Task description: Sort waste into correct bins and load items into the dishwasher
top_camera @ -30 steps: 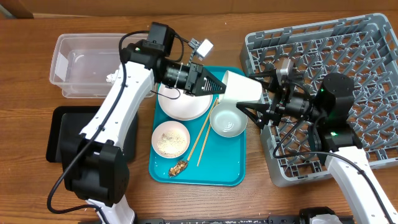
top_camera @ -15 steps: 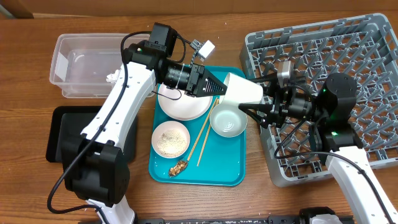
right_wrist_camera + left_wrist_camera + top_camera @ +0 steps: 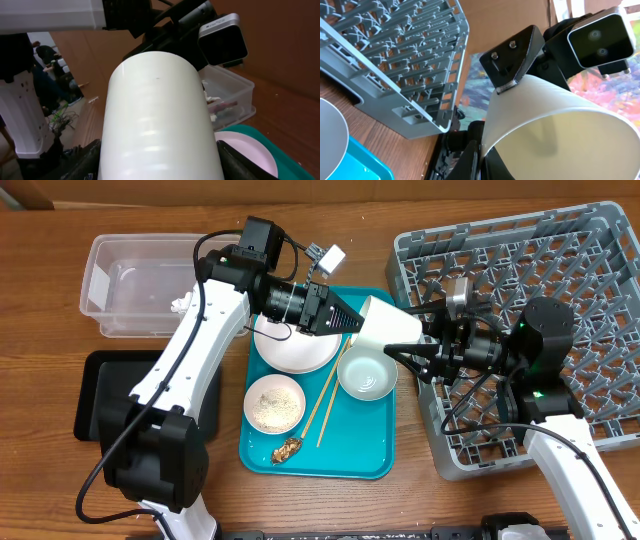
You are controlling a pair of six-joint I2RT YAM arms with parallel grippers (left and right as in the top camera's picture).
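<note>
A white cup [image 3: 388, 328] hangs on its side above the teal tray [image 3: 370, 442], between both arms. My left gripper [image 3: 352, 323] is shut on the cup's rim [image 3: 492, 131], one finger inside and one outside. My right gripper [image 3: 398, 330] comes from the dish rack [image 3: 540, 320] side, and its fingers [image 3: 80, 161] press both sides of the cup's body [image 3: 157, 125]. On the tray lie a white plate [image 3: 295, 345], a bowl of rice [image 3: 275, 402], an empty bowl [image 3: 366, 375], chopsticks [image 3: 327, 405] and a brown scrap [image 3: 289, 448].
The clear tub [image 3: 140, 285] stands at the back left with a white napkin [image 3: 182, 304] at its near corner. The black tray [image 3: 95, 395] lies in front of it, partly under my left arm. The grey rack fills the right side.
My right gripper has barely moved and its jaws have closed in onto the cup's sides. The left gripper has kept its grip on the rim.
</note>
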